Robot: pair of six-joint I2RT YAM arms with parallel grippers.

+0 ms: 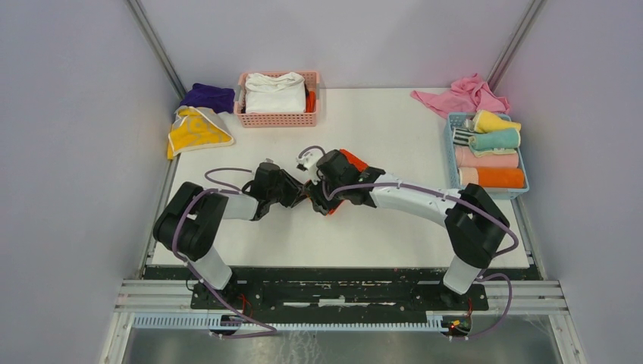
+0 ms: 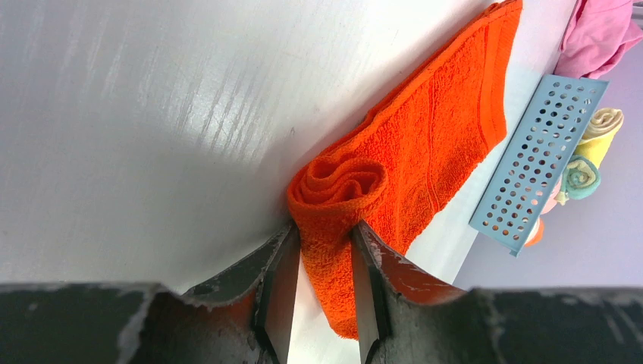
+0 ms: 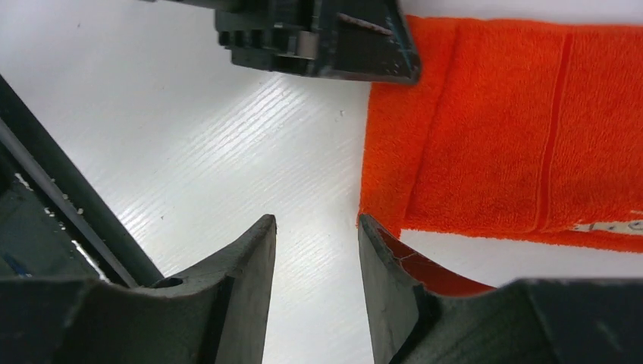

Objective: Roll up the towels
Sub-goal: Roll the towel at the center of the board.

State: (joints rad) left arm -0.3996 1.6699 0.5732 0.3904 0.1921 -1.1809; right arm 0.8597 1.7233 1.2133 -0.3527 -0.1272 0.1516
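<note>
An orange-red towel [image 2: 440, 129] lies flat on the white table, its near end wound into a small roll. My left gripper [image 2: 324, 236] is shut on that rolled end, one finger on each side of it. In the top view the left gripper [image 1: 303, 194] meets my right gripper [image 1: 320, 200] at mid table, and the towel [image 1: 353, 161] shows from under the right wrist. My right gripper [image 3: 317, 224] is open and empty just above the table, with the towel's corner [image 3: 493, 136] beside its right finger.
A blue basket [image 1: 453, 163] at the right edge holds several rolled towels; it also shows in the left wrist view [image 2: 534, 163]. A pink cloth [image 1: 462, 95] lies behind it. A pink basket [image 1: 277, 119] holds a white cloth. Purple [image 1: 206, 96] and yellow [image 1: 196, 130] towels lie at the back left.
</note>
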